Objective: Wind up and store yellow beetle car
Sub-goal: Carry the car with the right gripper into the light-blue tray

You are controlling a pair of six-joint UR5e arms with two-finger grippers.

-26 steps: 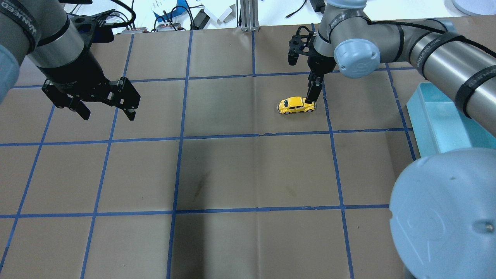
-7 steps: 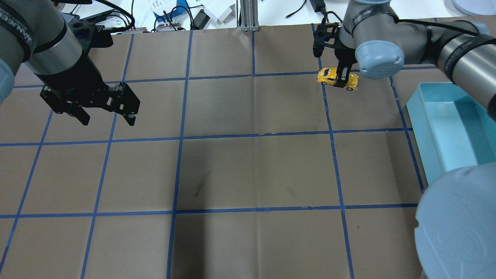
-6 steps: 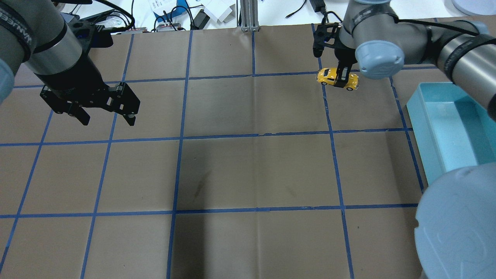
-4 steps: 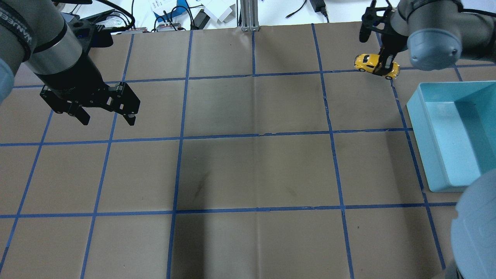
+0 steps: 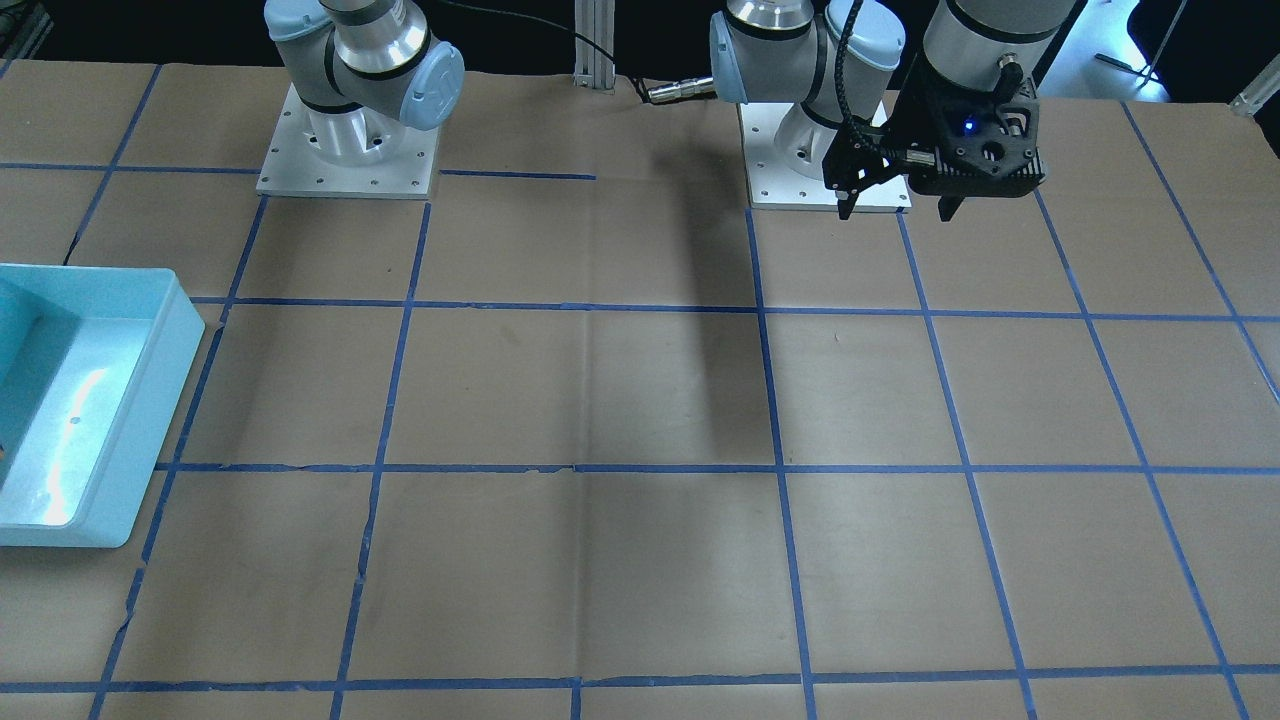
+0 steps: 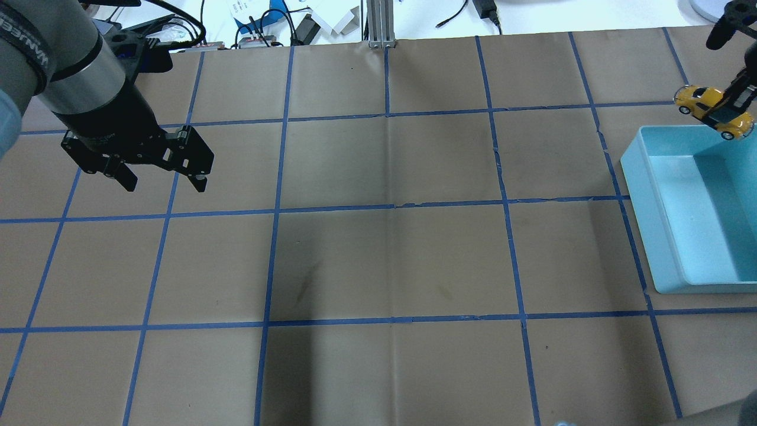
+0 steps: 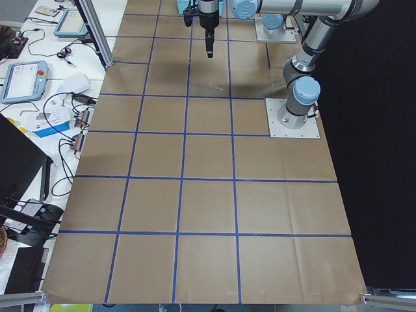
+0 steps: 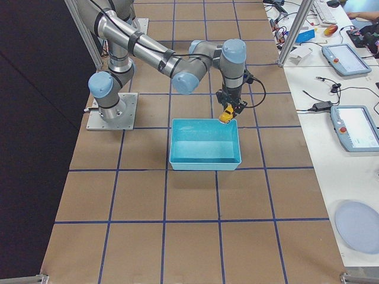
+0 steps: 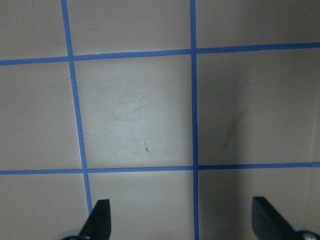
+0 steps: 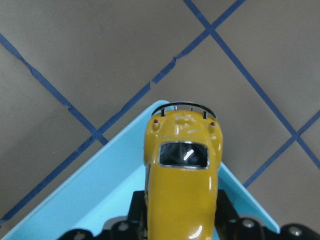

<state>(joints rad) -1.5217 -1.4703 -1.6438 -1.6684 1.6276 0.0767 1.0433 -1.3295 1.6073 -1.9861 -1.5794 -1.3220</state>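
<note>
Overhead view: the right end effector (image 6: pixel 726 111) holds the yellow beetle car (image 6: pixel 701 102) aloft by the far corner of the blue bin (image 6: pixel 644 195), while the left end effector (image 6: pixel 161 177) hangs wide and empty above the bench (image 6: pixel 390 260), well apart. Right-side view: the car sits just at the bin's far rim, so an early release risks it striking the wall and landing outside. Right wrist view: one end of the car lies over the corner tip, and the glossy body could slip from the grip.

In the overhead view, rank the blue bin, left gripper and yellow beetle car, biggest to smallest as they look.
1. blue bin
2. left gripper, enlarged by being nearer the camera
3. yellow beetle car, clearly smallest
</note>
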